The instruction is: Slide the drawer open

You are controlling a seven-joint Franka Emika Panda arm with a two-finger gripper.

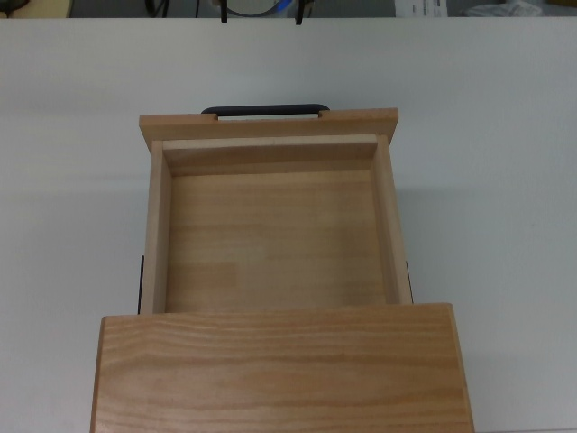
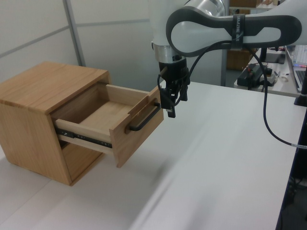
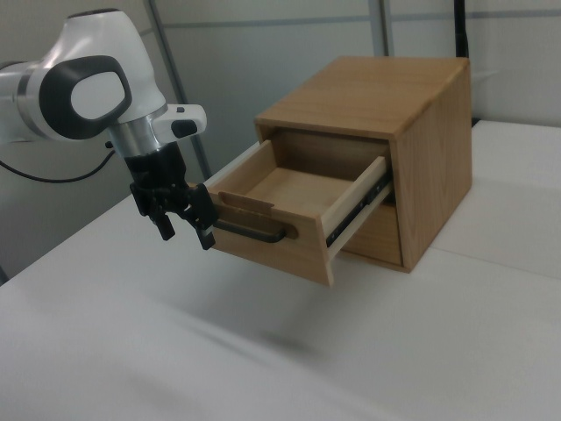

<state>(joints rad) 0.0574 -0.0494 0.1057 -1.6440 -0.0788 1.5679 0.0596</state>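
Pale grained wood drawer (image 2: 120,125) juts from my cabinet (image 2: 43,91); its thin black bar handle (image 2: 146,118) sits a clear gap away from my gripper (image 2: 169,104), fingers parted, holding nothing.

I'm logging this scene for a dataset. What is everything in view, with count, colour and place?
Cabinet: one, grained light wood, on the table at the left view's left.
Drawer: one, light wood, slid well out of the cabinet, empty inside.
Handle: one, black bar, on the drawer's front panel.
Slide rails: black, along the drawer's sides.
Table: one, white.
Cable: one, black, hanging from the arm.
Arm: one, white and grey.
Claw: one, black, open, out in front of the handle, with a clear gap.
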